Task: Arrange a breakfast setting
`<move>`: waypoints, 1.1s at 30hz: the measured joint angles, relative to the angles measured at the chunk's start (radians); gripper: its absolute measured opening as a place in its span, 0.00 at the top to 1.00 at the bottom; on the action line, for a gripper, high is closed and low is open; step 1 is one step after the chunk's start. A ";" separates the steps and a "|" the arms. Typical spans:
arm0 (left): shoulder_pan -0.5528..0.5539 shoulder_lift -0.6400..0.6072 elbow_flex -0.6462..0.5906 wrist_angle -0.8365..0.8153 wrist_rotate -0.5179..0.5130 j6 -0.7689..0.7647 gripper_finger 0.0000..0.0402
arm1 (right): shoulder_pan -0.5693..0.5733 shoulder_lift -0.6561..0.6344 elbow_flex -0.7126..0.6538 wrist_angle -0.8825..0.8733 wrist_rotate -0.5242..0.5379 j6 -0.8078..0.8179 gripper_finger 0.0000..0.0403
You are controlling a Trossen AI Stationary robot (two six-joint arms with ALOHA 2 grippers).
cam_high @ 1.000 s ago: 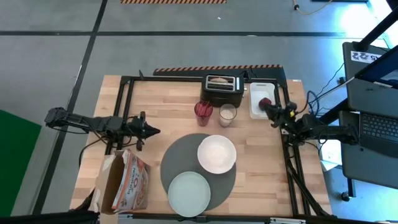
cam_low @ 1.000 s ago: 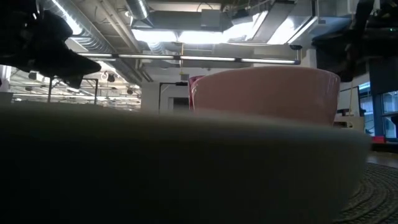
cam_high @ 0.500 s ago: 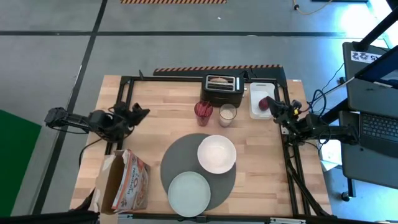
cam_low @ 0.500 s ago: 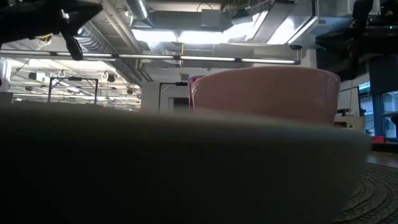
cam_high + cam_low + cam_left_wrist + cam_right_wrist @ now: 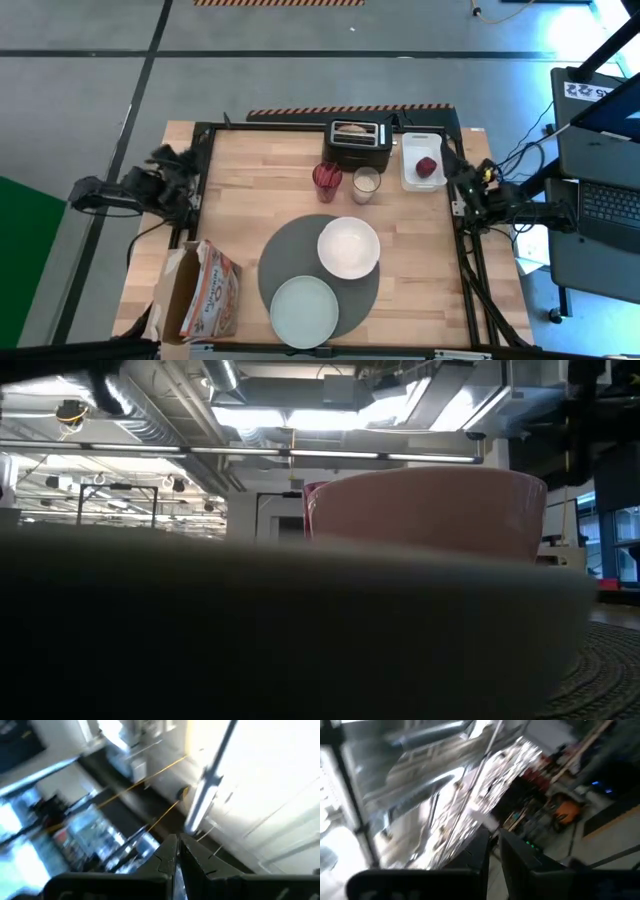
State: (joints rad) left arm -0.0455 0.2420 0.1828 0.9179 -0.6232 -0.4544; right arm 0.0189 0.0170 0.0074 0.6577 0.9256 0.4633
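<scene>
The round dark-grey placemat lies at the table's near middle. The white bowl stands on its far right part. The pale mint-green plate lies on its near part, overhanging the mat's near edge. In the low view the plate's rim fills the foreground, with the bowl behind it. No spoon shows. My left gripper is at the table's left edge and my right gripper at its right edge. The left is shut, the right slightly open; both are empty, and their wrist views, the left and the right, face the ceiling.
A black toaster stands at the far edge. A red cup and a glass of milk stand in front of it. A white tray with a red fruit is at the far right. A cereal box lies near left.
My left gripper has drawn back from over the table toward its left edge and tipped upward. My right gripper has drawn back from over the white tray toward the right edge and tipped upward. The bowl, plate and placemat have stayed in place.
</scene>
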 joint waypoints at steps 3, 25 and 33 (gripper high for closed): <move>0.076 0.093 0.141 -0.011 0.120 0.087 0.97 | 0.000 0.000 0.001 0.007 0.057 0.000 0.88; 1.099 0.653 0.676 -0.645 1.976 -0.248 0.97 | 0.000 0.000 0.046 0.048 -0.251 -0.032 0.88; 1.120 0.704 0.675 -0.805 2.063 -0.176 0.97 | 0.000 0.005 0.123 -0.002 -0.310 -0.160 0.88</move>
State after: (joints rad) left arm 1.0742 0.9463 0.8577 0.1132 1.4397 -0.6301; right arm 0.0189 0.0223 0.1307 0.6558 0.6158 0.3032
